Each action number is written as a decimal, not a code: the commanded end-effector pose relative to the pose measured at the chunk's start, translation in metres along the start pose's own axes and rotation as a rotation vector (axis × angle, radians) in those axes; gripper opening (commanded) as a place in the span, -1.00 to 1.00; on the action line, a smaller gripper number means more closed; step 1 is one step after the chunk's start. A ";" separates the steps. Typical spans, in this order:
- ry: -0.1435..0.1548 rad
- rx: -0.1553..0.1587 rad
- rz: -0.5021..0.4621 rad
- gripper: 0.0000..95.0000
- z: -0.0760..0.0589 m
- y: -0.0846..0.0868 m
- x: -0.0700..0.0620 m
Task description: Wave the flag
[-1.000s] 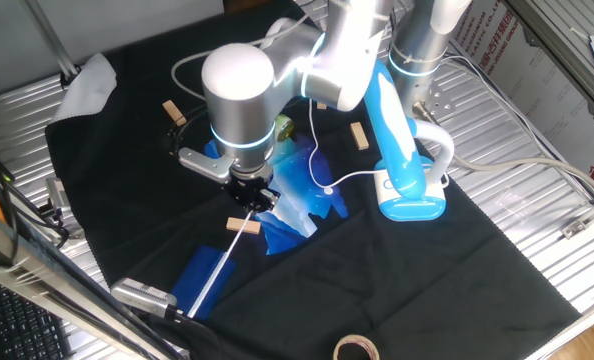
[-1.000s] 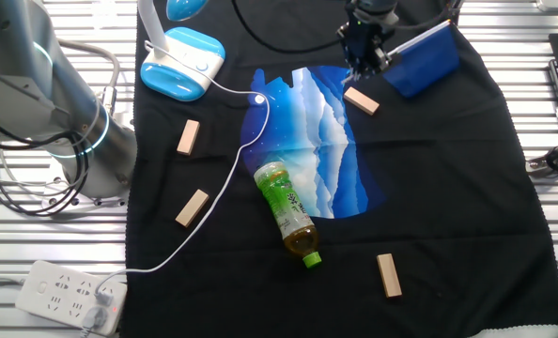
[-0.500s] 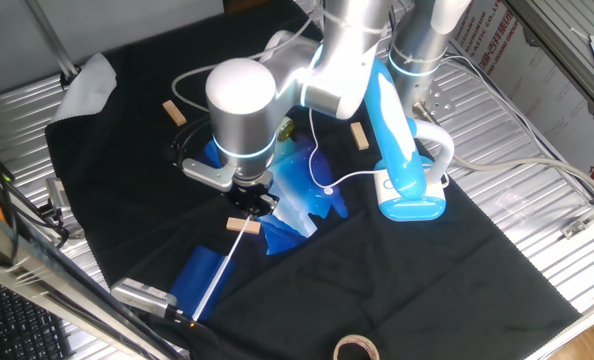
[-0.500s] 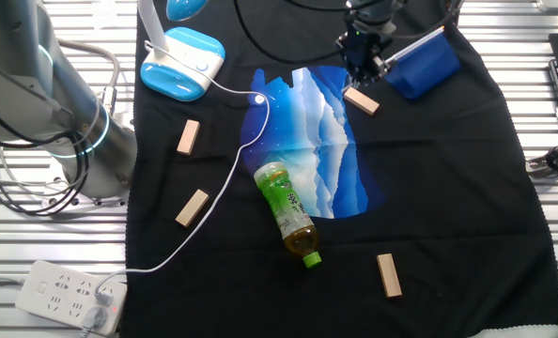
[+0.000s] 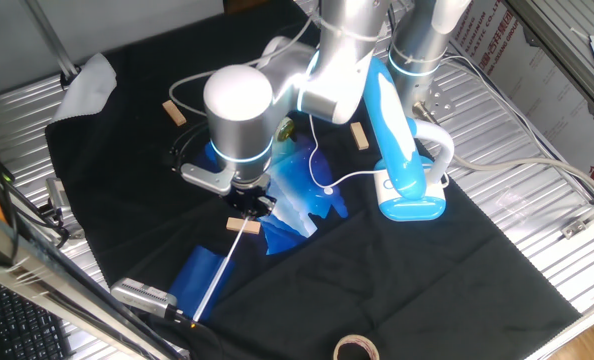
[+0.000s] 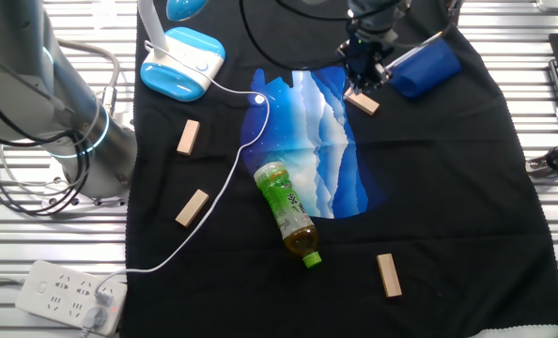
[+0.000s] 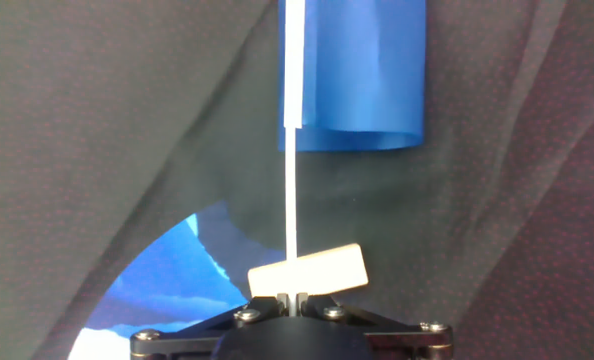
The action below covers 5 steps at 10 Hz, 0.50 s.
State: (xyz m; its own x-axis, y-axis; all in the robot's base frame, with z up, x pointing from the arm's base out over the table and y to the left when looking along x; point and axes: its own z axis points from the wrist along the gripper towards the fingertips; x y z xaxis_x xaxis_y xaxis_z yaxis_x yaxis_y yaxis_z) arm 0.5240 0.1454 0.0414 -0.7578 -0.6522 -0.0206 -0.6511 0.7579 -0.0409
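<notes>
My jaws are pinching the bare end of the flag's (image 7: 349,75) white stick; the hand view shows the stick running straight out from between them. Just beneath sits a wooden block (image 7: 308,271), and I cannot tell whether the stick touches it. Beyond, the blue cloth hangs off the stick over the black-draped tabletop (image 6: 448,207), seemingly clear of it. The gripper (image 6: 362,73) stands beside the blue-and-white mountain picture (image 6: 312,141). Finding: grasp done, gripper since lowered; the waving strokes remain outstanding.
</notes>
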 end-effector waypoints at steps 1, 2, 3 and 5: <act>-0.003 0.000 -0.004 -1.00 0.002 -0.001 0.000; -0.002 0.000 -0.011 -1.00 0.002 -0.001 0.000; -0.002 0.000 -0.016 -1.00 0.002 -0.001 -0.001; -0.005 0.000 -0.025 -1.00 0.002 -0.001 -0.001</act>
State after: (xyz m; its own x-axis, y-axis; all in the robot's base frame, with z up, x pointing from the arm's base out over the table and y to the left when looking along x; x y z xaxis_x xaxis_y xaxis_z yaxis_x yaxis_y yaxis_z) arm 0.5249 0.1449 0.0399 -0.7399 -0.6722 -0.0246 -0.6712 0.7402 -0.0399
